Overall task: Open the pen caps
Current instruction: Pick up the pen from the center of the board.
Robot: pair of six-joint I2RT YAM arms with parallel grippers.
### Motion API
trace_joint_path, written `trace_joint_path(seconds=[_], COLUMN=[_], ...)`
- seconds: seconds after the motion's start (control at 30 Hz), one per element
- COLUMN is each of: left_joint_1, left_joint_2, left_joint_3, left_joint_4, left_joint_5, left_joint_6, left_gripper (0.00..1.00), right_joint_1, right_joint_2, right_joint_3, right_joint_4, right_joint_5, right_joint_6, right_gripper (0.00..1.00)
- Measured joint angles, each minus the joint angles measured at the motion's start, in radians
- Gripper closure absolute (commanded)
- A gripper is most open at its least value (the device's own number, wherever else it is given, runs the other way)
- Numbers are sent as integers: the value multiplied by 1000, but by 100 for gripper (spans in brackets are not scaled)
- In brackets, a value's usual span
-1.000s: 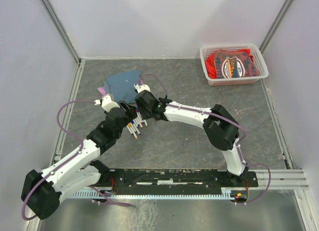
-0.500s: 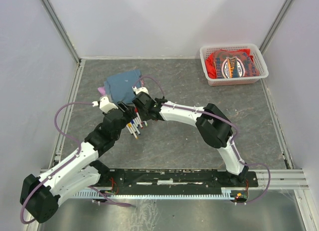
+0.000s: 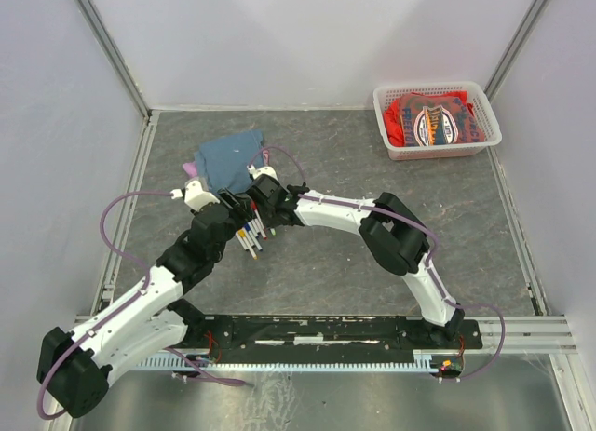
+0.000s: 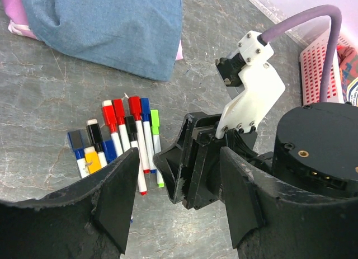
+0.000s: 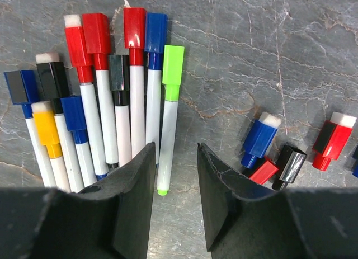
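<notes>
The grey, stone-patterned table (image 3: pixel 372 180) carries a group of white pens (image 5: pixel 137 113), lying side by side with coloured pen caps (image 5: pixel 134 27) on them. Some loose caps (image 5: pixel 260 137) lie near. A blue cloth (image 3: pixel 228 159) lies farther back, and a white basket (image 3: pixel 438 153) stands in the far right corner.

Pens (image 3: pixel 251 239): side-by-side row on table (image 3: pixel 354 161). Cloth (image 3: pixel 226 158) at their 12 o'clock, basket (image 3: pixel 438 152) well apart at 2 o'clock. Loose caps (image 5: pixel 258 139) at the row's 3 o'clock, right wrist view.

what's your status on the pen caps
Open and empty: left claw, right claw. Right claw over green pen, green cap on. Loose caps nearby, nothing blocking.
</notes>
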Motion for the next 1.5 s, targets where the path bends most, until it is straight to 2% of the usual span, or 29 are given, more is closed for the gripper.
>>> trace_joint_path(seconds=[1.3, 1.5], left_joint_1=[0, 0], left_joint_2=[-9, -9], left_joint_3=[-4, -4], left_joint_4=[1, 1], left_joint_5=[-10, -11], left_joint_6=[0, 0], left_gripper=[34, 34], right_joint_1=[-3, -3], right_joint_2=[24, 24], right_joint_3=[2, 2], right_joint_4=[-2, -3], right_joint_5=[13, 14], right_joint_6=[6, 6], right_gripper=[58, 63])
